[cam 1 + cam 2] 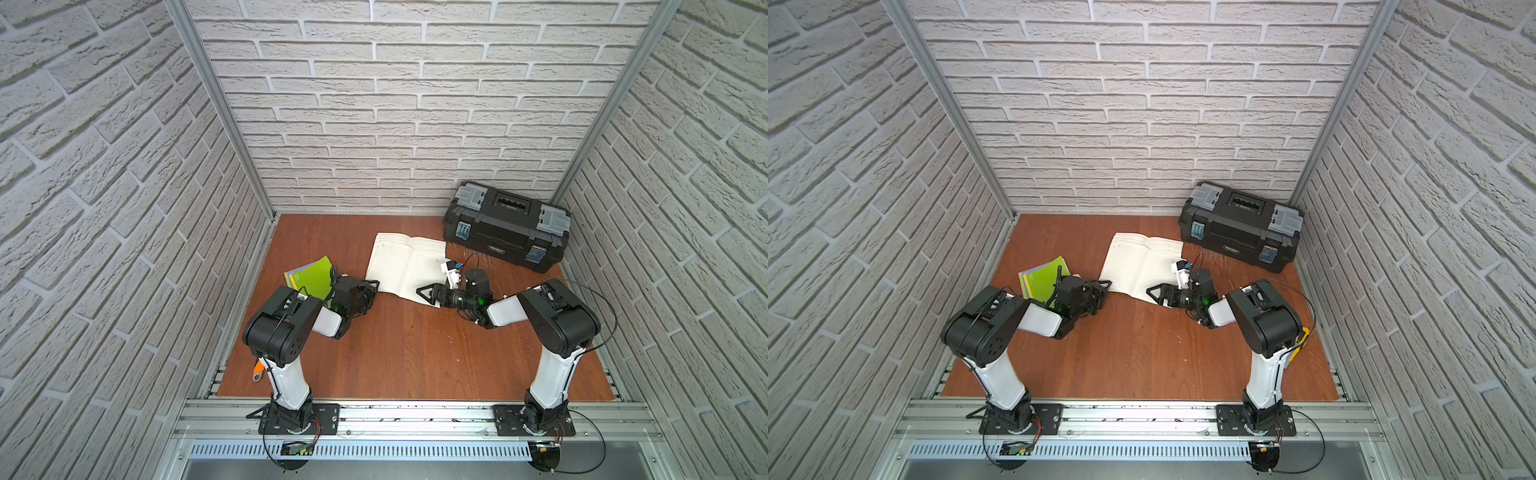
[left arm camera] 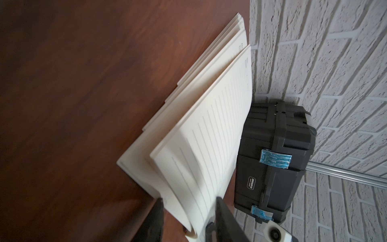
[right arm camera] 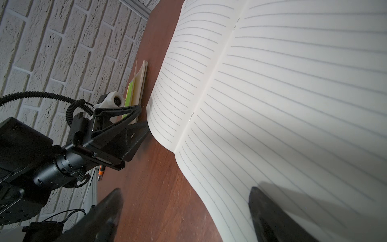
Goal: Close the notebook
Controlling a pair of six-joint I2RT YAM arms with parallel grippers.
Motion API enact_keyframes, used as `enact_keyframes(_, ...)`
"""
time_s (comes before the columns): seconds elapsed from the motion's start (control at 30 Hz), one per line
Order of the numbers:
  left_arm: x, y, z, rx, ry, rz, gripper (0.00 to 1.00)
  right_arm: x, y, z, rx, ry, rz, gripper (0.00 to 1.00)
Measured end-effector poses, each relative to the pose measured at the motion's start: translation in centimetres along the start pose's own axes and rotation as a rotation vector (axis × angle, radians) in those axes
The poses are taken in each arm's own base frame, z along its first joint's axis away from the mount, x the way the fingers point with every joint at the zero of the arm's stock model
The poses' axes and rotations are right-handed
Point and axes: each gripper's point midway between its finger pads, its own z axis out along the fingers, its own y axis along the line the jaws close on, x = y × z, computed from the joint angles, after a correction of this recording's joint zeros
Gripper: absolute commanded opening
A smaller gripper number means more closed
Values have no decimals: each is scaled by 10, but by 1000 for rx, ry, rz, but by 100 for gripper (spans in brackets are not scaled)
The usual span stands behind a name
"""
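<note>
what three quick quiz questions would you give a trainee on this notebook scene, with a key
1. True or false: the notebook already lies shut on the table.
2. Which thing stands in the far right corner of the table? A. black toolbox B. red kettle C. blue bucket
3. Short answer: in the right wrist view, do the jaws of the right end effector stand open or shut?

Key: 1 false, its lined pages face up; 2 A; 3 open, one finger over the page and one over the bare table.
</note>
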Motion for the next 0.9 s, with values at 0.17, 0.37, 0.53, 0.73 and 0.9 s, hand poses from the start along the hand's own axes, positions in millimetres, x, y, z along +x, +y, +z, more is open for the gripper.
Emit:
enact_keyframes(0.17,-5,-3,0,16,-10,-2,41,-1,1,2,-12,-2,-8,94)
enact_keyframes(0.37,-9,0,2,18,-13,-10,40,-1,1,2,-12,-2,-10,94)
enact_keyframes(0.53,-11,-4,3,28,-13,-10,41,-1,1,2,-12,-2,-13,94)
enact_keyframes(0.73,-16,-7,6,38,-15,-14,41,-1,1,2,-13,-1,-15,94)
enact_keyframes(0.9,-21,-19,11,60,-15,-8,36,-1,1,2,-15,-1,-16,94)
